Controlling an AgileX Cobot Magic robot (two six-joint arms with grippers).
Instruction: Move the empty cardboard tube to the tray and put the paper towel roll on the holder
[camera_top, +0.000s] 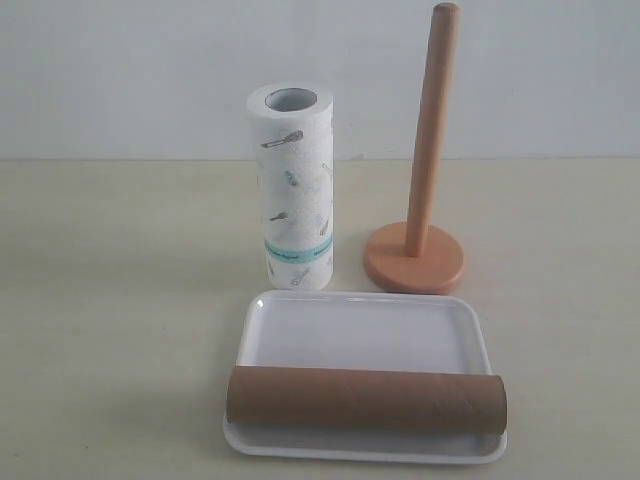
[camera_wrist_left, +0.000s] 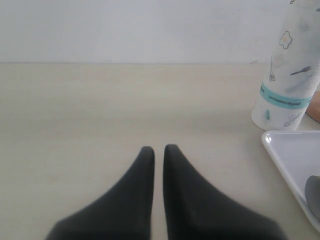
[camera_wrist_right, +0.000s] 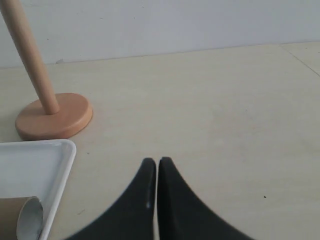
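The brown cardboard tube (camera_top: 366, 400) lies across the near end of the white tray (camera_top: 360, 325). Behind the tray the printed paper towel roll (camera_top: 291, 187) stands upright on the table. The wooden holder (camera_top: 415, 255) stands bare to its right. Neither gripper shows in the exterior view. In the left wrist view my left gripper (camera_wrist_left: 158, 148) is shut and empty over bare table, apart from the roll (camera_wrist_left: 287, 90) and the tray's corner (camera_wrist_left: 285, 150). My right gripper (camera_wrist_right: 157, 161) is shut and empty, apart from the holder (camera_wrist_right: 54, 117), the tray (camera_wrist_right: 35, 160) and the tube's end (camera_wrist_right: 22, 217).
A pale wooden tabletop (camera_top: 120, 300) runs back to a plain white wall (camera_top: 130, 70). In the right wrist view a thin seam (camera_wrist_right: 300, 56) crosses the table's far corner.
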